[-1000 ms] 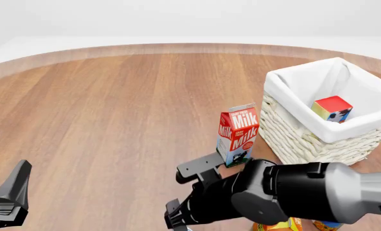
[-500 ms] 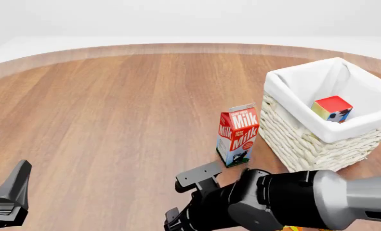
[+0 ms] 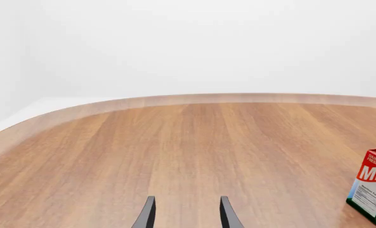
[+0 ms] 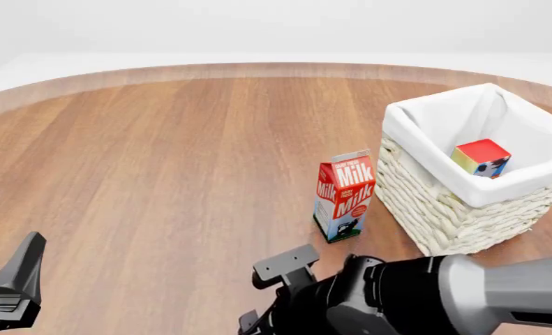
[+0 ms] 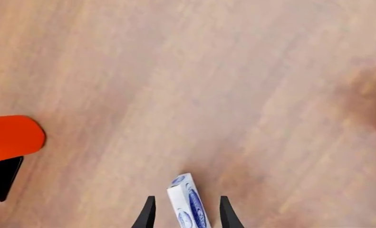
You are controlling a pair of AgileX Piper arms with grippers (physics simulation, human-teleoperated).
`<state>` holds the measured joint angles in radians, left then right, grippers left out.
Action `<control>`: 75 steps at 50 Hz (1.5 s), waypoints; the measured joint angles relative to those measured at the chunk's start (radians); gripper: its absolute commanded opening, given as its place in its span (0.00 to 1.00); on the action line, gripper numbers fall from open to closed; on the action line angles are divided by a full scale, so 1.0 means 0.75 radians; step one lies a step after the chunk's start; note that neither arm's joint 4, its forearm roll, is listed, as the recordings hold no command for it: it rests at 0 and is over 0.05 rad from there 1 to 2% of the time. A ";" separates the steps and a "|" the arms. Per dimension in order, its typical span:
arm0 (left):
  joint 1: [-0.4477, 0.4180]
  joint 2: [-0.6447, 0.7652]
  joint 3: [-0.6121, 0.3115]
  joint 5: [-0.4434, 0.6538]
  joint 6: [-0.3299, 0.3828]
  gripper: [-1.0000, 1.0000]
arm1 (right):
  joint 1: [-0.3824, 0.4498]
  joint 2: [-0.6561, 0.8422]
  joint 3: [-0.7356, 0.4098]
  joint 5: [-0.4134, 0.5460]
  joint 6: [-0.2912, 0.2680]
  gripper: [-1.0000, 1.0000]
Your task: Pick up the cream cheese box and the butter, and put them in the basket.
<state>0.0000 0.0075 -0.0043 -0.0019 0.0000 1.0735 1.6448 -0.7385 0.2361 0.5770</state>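
The wooden tabletop is filling most of the front view, and it is running back to a curved far edge under a pale wall. The basket is sitting on it at the right, upright, with its white liner folded over the rim. Inside the basket, the butter is lying against the liner near the left side, its red top and blue-white end showing.

The right arm is crossing the lower edge of the front view as a bulky black and grey body, reaching toward the near middle of the tabletop. Just left of the basket and apart from it, the Milk carton is standing upright; its edge is also showing in the left wrist view.

The left end effector is holding its two fingers spread, with only bare wood between them, hovering near the left corner on the arms' side. The right end effector is also spread, and the cream cheese box is lying on the wood between its fingers; whether the fingers are touching it I cannot tell. In the right wrist view a rounded orange-red shape is showing at one edge, too cropped to name.
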 measured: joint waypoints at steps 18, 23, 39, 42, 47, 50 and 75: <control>0.000 0.000 0.000 0.000 0.000 1.00 | 0.014 0.040 0.029 -0.056 0.028 1.00; 0.000 0.000 0.000 0.000 0.000 1.00 | 0.024 0.048 0.035 -0.069 0.039 1.00; 0.000 0.000 0.000 0.000 0.000 1.00 | 0.039 0.060 0.059 -0.111 0.072 1.00; 0.000 0.000 0.000 0.000 0.000 1.00 | 0.040 0.060 0.062 -0.115 0.078 1.00; 0.000 0.000 0.000 0.000 0.000 1.00 | 0.036 0.059 0.065 -0.119 0.082 1.00; 0.000 0.000 0.000 0.000 0.000 1.00 | 0.035 0.062 0.064 -0.128 0.074 0.00; 0.000 0.000 0.000 0.000 0.000 1.00 | -0.013 0.030 0.004 -0.044 -0.024 0.00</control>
<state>0.0000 0.0075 -0.0043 -0.0019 0.0000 1.0639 1.6674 -0.7354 0.2030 0.5589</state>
